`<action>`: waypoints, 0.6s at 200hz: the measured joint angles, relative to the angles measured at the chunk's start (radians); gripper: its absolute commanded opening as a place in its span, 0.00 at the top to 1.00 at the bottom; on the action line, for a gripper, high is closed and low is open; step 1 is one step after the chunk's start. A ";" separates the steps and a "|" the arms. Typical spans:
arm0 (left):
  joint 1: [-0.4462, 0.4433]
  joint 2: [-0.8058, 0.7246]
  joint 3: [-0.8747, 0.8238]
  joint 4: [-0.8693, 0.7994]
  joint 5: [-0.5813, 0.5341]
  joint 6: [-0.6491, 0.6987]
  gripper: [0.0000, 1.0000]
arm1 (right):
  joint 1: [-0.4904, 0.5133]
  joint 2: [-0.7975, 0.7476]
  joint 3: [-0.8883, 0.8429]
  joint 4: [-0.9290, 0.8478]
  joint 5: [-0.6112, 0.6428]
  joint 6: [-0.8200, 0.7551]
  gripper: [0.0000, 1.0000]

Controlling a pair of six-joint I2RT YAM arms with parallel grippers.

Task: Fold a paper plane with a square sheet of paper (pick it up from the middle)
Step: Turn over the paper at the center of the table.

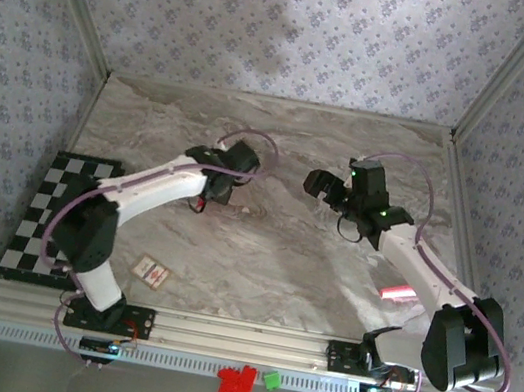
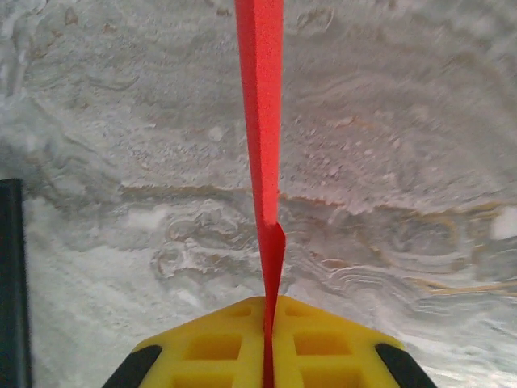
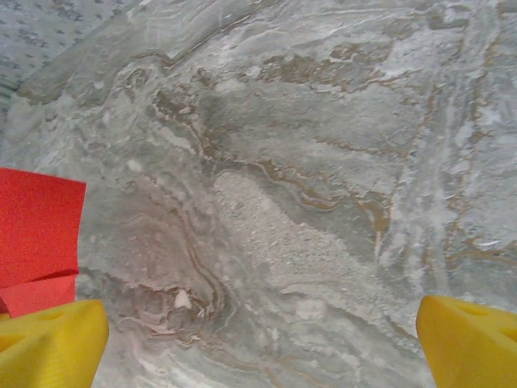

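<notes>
The red paper [image 2: 262,121] is folded flat and seen edge-on in the left wrist view, standing up from between the yellow fingers [image 2: 202,347]. My left gripper [image 2: 269,323] is shut on its lower end above the marble table. In the top view the left gripper [image 1: 212,192] sits at mid-table with a sliver of the red paper [image 1: 197,207] below it. My right gripper [image 1: 315,183] hovers just to the right of it, apart. In the right wrist view it [image 3: 258,347] is wide open with nothing between its fingers, and the red paper [image 3: 36,230] shows as a flat creased panel at the left edge.
A black-and-white checkered mat [image 1: 46,209] lies at the table's left edge. A small white card with a red mark [image 1: 152,272] is near the front, and a pink object [image 1: 397,293] lies by the right arm. A red toy brick [image 1: 233,386] and a green one [image 1: 271,379] sit below the rail.
</notes>
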 measured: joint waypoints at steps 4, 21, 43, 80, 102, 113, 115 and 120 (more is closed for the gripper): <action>-0.012 0.024 0.013 -0.021 -0.020 -0.008 0.90 | -0.002 -0.002 -0.001 0.000 0.005 -0.006 0.00; -0.048 0.104 0.054 -0.077 -0.061 -0.035 0.85 | -0.013 -0.014 -0.012 0.001 0.023 -0.016 0.00; -0.079 0.164 0.081 -0.097 -0.038 -0.061 0.79 | -0.045 -0.038 -0.039 0.000 0.029 -0.017 0.00; -0.079 0.174 0.082 -0.038 0.144 -0.099 0.68 | -0.122 -0.049 -0.078 -0.005 0.018 -0.014 0.00; -0.064 0.167 0.076 0.035 0.276 -0.109 0.58 | -0.138 -0.050 -0.080 -0.011 0.015 -0.011 0.00; -0.054 0.143 0.053 0.081 0.342 -0.116 0.53 | -0.138 -0.051 -0.080 -0.011 0.007 -0.008 0.00; -0.052 0.137 0.050 0.086 0.352 -0.113 0.51 | -0.138 -0.051 -0.080 -0.011 0.005 -0.006 0.00; -0.046 0.121 0.038 0.101 0.380 -0.119 0.48 | -0.138 -0.051 -0.080 -0.011 -0.002 -0.004 0.00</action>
